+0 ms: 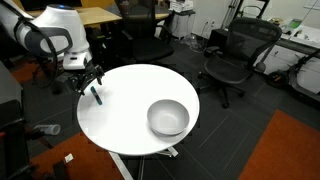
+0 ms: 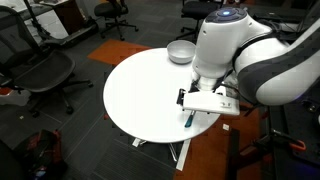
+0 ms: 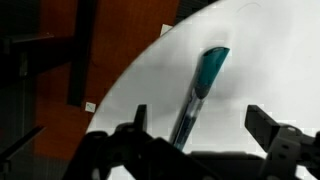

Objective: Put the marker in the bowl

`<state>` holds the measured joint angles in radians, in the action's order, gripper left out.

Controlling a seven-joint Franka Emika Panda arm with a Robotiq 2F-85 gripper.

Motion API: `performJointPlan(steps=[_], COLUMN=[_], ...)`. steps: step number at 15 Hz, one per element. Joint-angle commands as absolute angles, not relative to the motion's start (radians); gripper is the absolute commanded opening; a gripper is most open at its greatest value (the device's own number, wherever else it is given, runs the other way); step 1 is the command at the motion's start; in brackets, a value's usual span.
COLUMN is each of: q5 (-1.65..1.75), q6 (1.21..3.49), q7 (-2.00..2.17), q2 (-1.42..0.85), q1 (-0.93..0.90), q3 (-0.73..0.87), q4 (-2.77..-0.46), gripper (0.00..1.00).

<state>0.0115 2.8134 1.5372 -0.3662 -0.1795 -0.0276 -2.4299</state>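
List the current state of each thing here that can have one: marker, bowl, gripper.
marker: lying flat on the table near its edge, between the fingers, not gripped.
bowl: upright, empty, apart from the marker.
gripper: open, low over the marker.

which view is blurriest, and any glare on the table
Wrist view: softest, the marker smeared at its edges and the dark fingers out of focus. In both exterior views the white table is bright and nearly featureless, without a hard glare spot.
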Motion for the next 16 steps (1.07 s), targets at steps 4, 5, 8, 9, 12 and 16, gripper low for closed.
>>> performJointPlan(steps=[4,5,8,9,12,16], q5=[-0.041,-0.046,-0.054,-0.055,-0.051,-0.056], q6=[2.835,2.835,2.834,2.835,2.845,2.854], q7=[1.508,1.505,1.502,1.5,1.515,1.511], q2=[-0.418,-0.423,-0.437,-0.44,-0.455,-0.468], q1=[-0.194,-0.193,-0.196,-0.195,-0.213,-0.22], q3=[-0.01,-0.01,-0.006,-0.006,-0.002,-0.004], q4=[-2.398,-2.395,-2.388,-2.387,-2.384,-2.386], gripper=[1.0,1.0,1.0,1.0,0.74,0.43])
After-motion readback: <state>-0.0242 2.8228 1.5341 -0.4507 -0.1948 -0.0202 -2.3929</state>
